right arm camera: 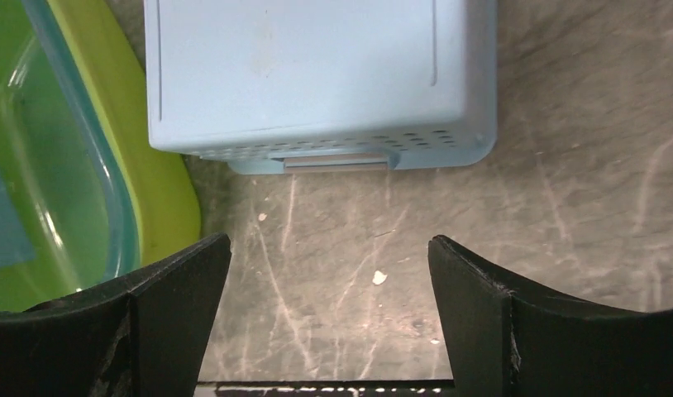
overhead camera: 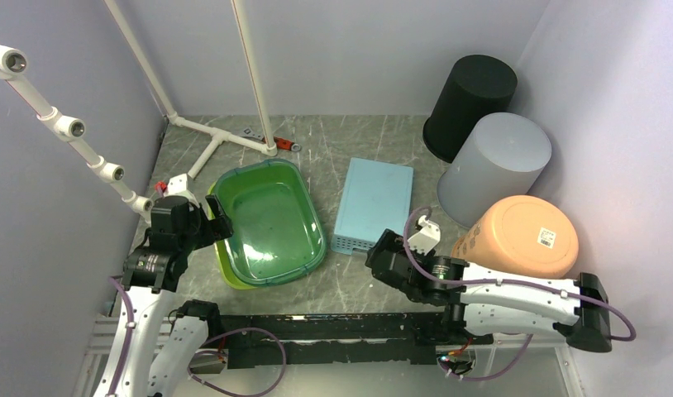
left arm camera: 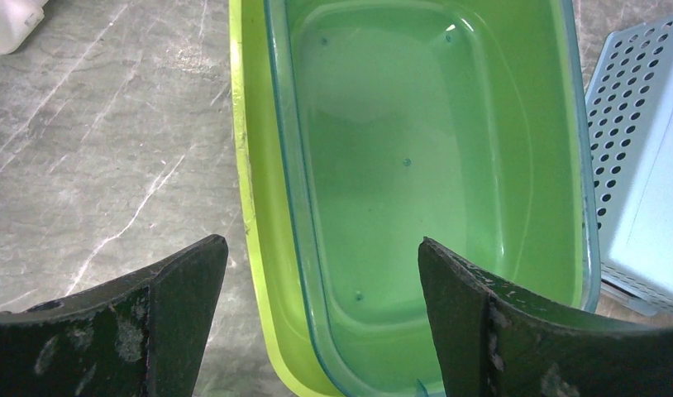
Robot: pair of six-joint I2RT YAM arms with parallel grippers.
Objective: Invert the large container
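Note:
The large green container point(overhead camera: 271, 219) sits open side up at the table's left centre. It looks like a clear teal tub nested in a yellow-green one point(left arm camera: 259, 207). My left gripper point(overhead camera: 213, 217) is open and empty at its left rim. In the left wrist view the gripper point(left arm camera: 321, 248) has its jaws standing on either side of the near rim, not touching it. My right gripper point(overhead camera: 381, 248) is open and empty, low over bare table right of the container. In the right wrist view point(right arm camera: 329, 244) the container's edge point(right arm camera: 151, 165) shows at the left.
A light blue perforated basket point(overhead camera: 374, 203) lies upside down right of the container, just beyond my right gripper point(right arm camera: 317, 74). Black point(overhead camera: 470, 103), grey point(overhead camera: 498, 165) and peach point(overhead camera: 523, 236) bins stand upside down at the right. A white pipe frame point(overhead camera: 226, 136) and a red tool point(overhead camera: 285, 145) are at the back.

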